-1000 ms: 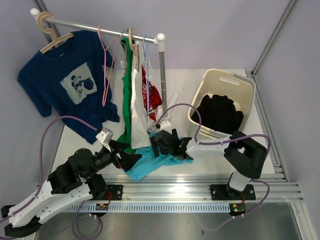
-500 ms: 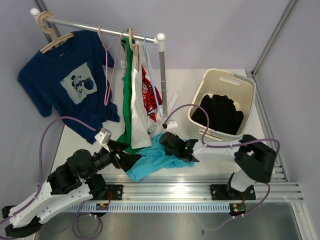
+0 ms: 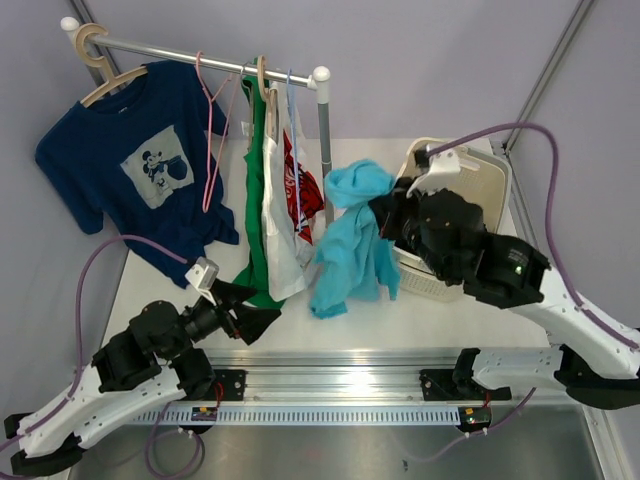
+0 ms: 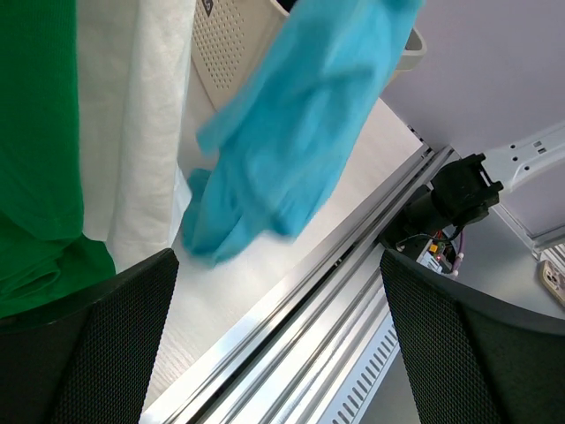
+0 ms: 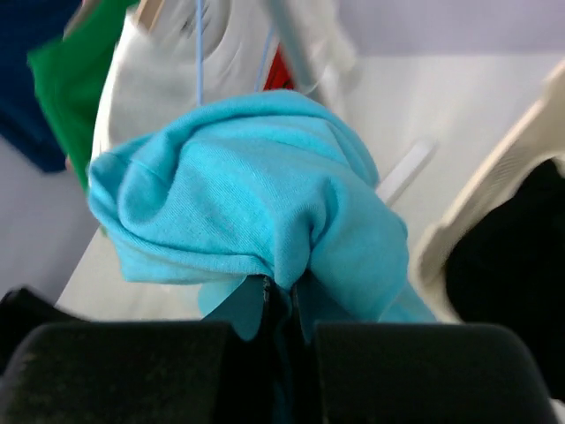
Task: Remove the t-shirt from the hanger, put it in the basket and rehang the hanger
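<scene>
Your right gripper clenched on shirt, bunched just ahead of jaws, tail hanging below. Your left gripper released, jaws wide, shirt tail ahead.

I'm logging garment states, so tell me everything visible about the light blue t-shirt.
The light blue t-shirt is a soft knit, off any hanger, bunched at the top where the right gripper pinches it. It hangs crumpled between the clothes rack and the laundry basket, its lower end near the table; contact there is unclear.
</scene>
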`<state>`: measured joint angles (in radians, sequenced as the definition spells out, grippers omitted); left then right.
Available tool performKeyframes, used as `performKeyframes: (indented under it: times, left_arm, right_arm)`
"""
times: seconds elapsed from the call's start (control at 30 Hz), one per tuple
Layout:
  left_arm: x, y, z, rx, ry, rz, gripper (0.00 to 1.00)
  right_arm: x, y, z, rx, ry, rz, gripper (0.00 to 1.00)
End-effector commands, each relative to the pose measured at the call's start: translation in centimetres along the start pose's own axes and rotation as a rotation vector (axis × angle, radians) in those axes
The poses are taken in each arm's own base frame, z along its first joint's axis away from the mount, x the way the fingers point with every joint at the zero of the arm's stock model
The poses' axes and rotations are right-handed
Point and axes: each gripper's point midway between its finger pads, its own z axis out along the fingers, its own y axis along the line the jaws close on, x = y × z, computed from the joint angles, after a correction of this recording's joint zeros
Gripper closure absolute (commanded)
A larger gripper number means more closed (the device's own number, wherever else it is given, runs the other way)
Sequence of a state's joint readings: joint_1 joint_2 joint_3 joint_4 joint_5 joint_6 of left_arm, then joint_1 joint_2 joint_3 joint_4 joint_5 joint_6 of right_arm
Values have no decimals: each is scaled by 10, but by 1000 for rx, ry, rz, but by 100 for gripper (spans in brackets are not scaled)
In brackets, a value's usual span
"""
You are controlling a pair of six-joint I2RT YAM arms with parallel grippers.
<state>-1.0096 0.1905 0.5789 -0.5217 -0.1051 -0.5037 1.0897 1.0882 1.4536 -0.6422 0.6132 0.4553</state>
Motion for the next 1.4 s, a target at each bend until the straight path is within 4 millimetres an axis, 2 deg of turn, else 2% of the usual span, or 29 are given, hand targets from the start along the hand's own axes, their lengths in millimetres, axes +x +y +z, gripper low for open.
performKeyframes:
  times: [0.0, 0.13, 0.17, 0.2, 0.27, 0.3, 0.37, 0.4, 0.43, 0.5, 0.53, 0.67, 0.77, 0.8, 0.87, 0.9, 0.97, 1.13, 1.2, 1.23, 1.33, 1.37]
  left_arm:
    - [-15, -13, -3, 60, -64, -23, 1]
    - [-17, -13, -5, 65, -74, -18, 1]
    - [-17, -13, -4, 59, -70, -16, 1]
    - [-16, -12, -3, 55, -66, -15, 1]
    - [-13, -11, 1, 47, -49, -15, 1]
    - [-12, -11, 1, 46, -44, -16, 1]
    - [-11, -12, 3, 46, -34, -18, 1]
    - [-10, -12, 4, 47, -30, -16, 1]
    - [-10, -12, 4, 49, -30, -16, 1]
    - [-8, -11, 5, 46, -25, -9, 1]
    - [-7, -10, 5, 44, -24, -8, 1]
    - [-8, -14, 4, 61, -18, -4, 1]
    - [-7, -16, 4, 74, -17, -1, 1]
    - [-8, -17, 5, 78, -20, -2, 1]
    - [-7, -16, 5, 77, -17, 2, 1]
    - [-6, -16, 6, 74, -15, 0, 1]
    - [-5, -16, 7, 73, -8, -1, 1]
    - [-3, -16, 8, 76, 3, 0, 1]
    - [-4, -16, 7, 74, -3, 0, 1]
    - [-4, -16, 7, 72, -6, 1, 1]
    - [-5, -14, 7, 67, -9, 2, 1]
    - [-5, -14, 7, 65, -8, 3, 1]
  right_arm:
    - [-76, -47, -28, 288, -150, -152, 100]
    - [-155, -49, -61, 303, -363, -89, 100]
    - [-168, -52, -66, 316, -397, -154, 100]
    - [-192, -54, -76, 333, -495, -87, 100]
    - [-213, -62, -86, 386, -557, -129, 100]
    - [-228, -61, -90, 392, -610, -95, 100]
    - [-244, -74, -93, 462, -646, -123, 100]
    - [-255, -74, -89, 476, -660, -138, 100]
    - [-264, -88, -88, 539, -675, -151, 100]
    - [-276, -95, -79, 586, -676, -190, 100]
    - [-282, -108, -78, 644, -678, -209, 100]
    - [-293, -118, -59, 701, -662, -258, 100]
    - [-286, -121, -39, 718, -648, -271, 100]
    - [-269, -127, -24, 731, -611, -296, 100]
    - [-257, -131, -14, 712, -629, -261, 100]
    - [-242, -138, -4, 705, -601, -273, 100]
    - [-230, -147, 6, 691, -590, -236, 100]
    - [-192, -184, 28, 751, -516, -196, 100]
    - [-172, -195, 35, 765, -478, -182, 100]
    - [-154, -207, 33, 808, -460, -141, 100]
    - [-118, -228, 32, 858, -460, 19, 100]
    - [-83, -241, 40, 886, -394, 17, 100]
